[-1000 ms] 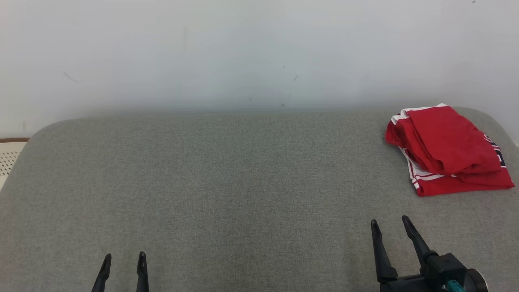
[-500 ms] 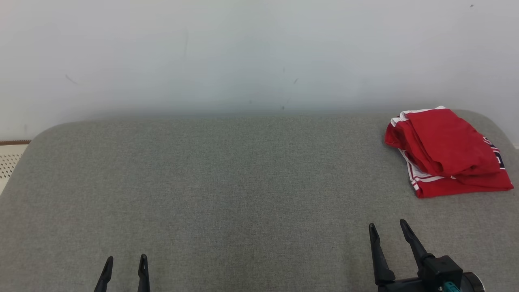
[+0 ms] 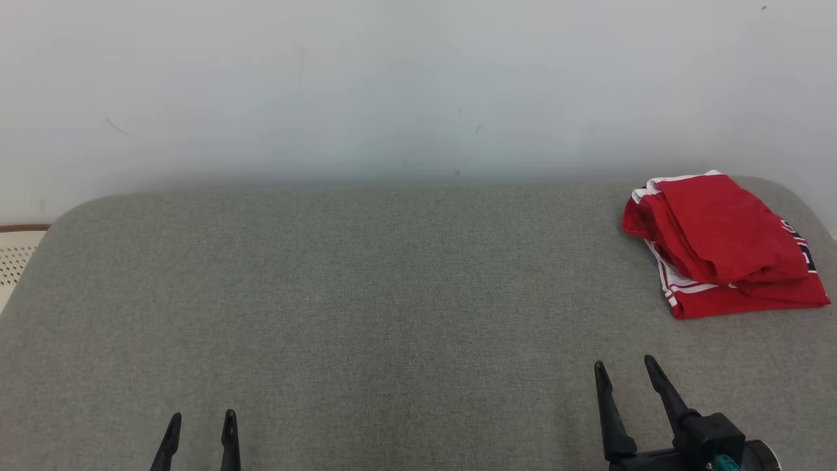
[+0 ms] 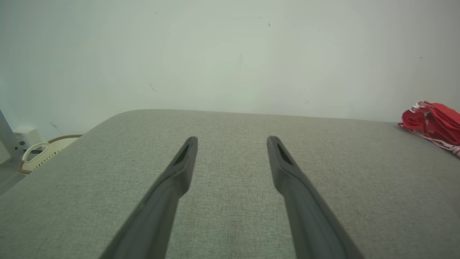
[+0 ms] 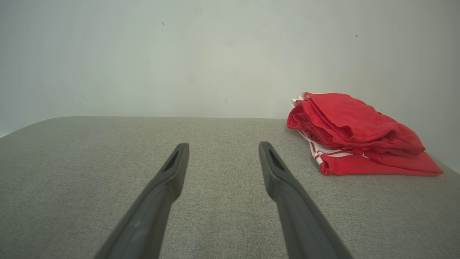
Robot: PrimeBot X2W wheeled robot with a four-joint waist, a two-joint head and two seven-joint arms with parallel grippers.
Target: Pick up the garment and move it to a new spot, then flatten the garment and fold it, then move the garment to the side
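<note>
Red and folded, the garment (image 3: pixel 719 245) is lying at the far right of the tabletop (image 3: pixel 366 281), seemingly parked aside, while the left gripper (image 3: pixel 201 422) and right gripper (image 3: pixel 623 367) are hovering spread and empty.

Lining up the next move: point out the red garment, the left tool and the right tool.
red garment (image 3: pixel 719 229), head view, top folded layer.
left tool (image 3: pixel 202 415), head view, between its fingertips.
right tool (image 3: pixel 623 362), head view, between its fingertips.

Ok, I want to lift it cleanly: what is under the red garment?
The red garment lies folded on the grey cushion, near its far right corner. Anything between them is covered by the cloth.
</note>
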